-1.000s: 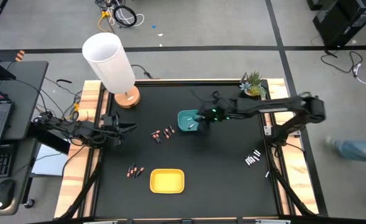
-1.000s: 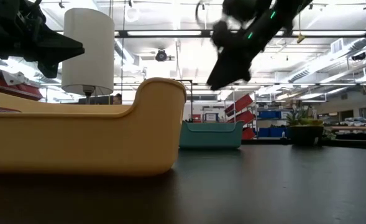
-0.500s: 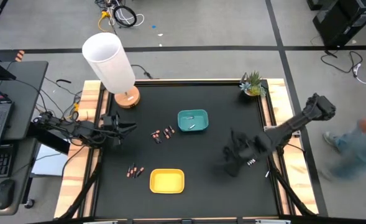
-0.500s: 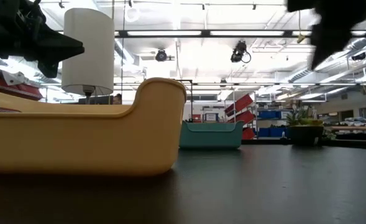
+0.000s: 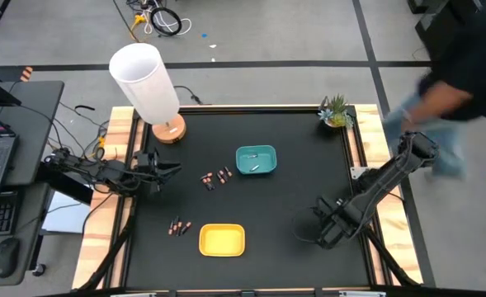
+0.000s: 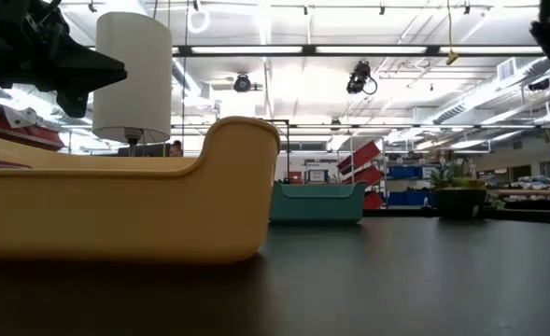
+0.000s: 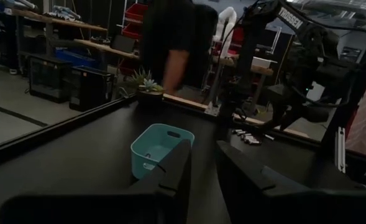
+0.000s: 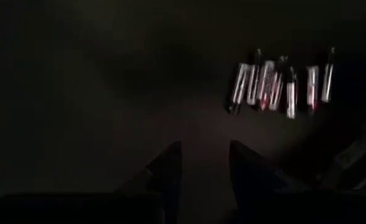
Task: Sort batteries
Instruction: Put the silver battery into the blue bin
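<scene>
The batteries lie in several small groups on the black bench (image 5: 267, 206): one cluster of dark, copper-ended cells (image 5: 216, 177) sits just beside the teal tray (image 5: 256, 160), on the side toward the lamp; another small cluster (image 5: 179, 227) lies just beside the yellow tray (image 5: 222, 240), on its side toward the left arm; and a single pale cell (image 5: 256, 167) rests inside the teal tray. A row of silvery-white cells (image 8: 281, 84) shows in the right wrist view, lying side by side on the dark surface a little ahead of that arm's fingers; in the high view this row is hidden by the arm. The right gripper (image 5: 325, 233) hangs low over the bench, well apart from the teal tray and off to the side of the yellow tray away from the left arm; its jaws stand slightly apart with nothing between them. The left gripper (image 5: 162, 171) waits at the bench edge, near the lamp's wooden base (image 5: 170, 129), pointing toward the teal tray; its jaws show a narrow gap and hold nothing. The white lamp (image 5: 144, 82) stands at the bench corner beyond the left gripper, and a small potted plant (image 5: 335, 111) stands at the corner past the teal tray. A person (image 5: 465, 58) in dark clothing is blurred beside the bench near the plant.
</scene>
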Motion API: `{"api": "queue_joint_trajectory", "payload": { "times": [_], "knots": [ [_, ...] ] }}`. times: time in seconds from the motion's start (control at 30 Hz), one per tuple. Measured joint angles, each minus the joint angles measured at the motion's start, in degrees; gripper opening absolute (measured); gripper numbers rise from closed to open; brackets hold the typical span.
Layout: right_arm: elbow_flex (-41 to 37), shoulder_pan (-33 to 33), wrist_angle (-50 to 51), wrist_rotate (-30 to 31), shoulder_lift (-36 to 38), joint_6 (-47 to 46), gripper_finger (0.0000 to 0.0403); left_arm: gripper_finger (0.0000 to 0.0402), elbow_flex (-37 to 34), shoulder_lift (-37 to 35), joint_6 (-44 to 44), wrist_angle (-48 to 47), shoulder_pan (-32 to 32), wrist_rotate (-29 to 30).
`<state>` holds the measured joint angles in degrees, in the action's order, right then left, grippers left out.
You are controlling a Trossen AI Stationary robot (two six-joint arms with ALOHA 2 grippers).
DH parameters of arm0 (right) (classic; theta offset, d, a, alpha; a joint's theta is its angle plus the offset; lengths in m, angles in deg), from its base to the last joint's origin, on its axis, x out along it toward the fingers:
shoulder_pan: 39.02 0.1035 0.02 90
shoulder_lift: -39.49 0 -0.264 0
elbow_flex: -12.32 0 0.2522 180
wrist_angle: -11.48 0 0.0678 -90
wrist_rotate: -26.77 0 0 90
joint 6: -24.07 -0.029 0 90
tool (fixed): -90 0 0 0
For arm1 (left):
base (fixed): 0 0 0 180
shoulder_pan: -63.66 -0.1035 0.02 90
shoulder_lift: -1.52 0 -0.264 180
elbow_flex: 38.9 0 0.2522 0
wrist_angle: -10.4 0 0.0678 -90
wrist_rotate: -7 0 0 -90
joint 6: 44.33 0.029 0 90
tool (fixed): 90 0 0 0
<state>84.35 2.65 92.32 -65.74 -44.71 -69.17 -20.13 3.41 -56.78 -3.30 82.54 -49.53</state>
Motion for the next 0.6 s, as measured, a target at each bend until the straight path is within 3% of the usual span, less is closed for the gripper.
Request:
{"api": "queue_joint_trajectory", "payload": {
  "times": [0.37, 0.6],
  "knots": [
    [-11.48, 1.85, -11.64, 0.74, 3.54, -7.09, 0.0099, 0.0090, 0.00, 0.00, 0.20, -2.11, 0.00, -1.22],
    [-15.43, 1.76, -12.20, 0.89, 3.73, -7.72, 0.0099, 0.0090, 0.00, 0.00, 0.20, -2.47, 0.00, -1.20]
  ]
}}
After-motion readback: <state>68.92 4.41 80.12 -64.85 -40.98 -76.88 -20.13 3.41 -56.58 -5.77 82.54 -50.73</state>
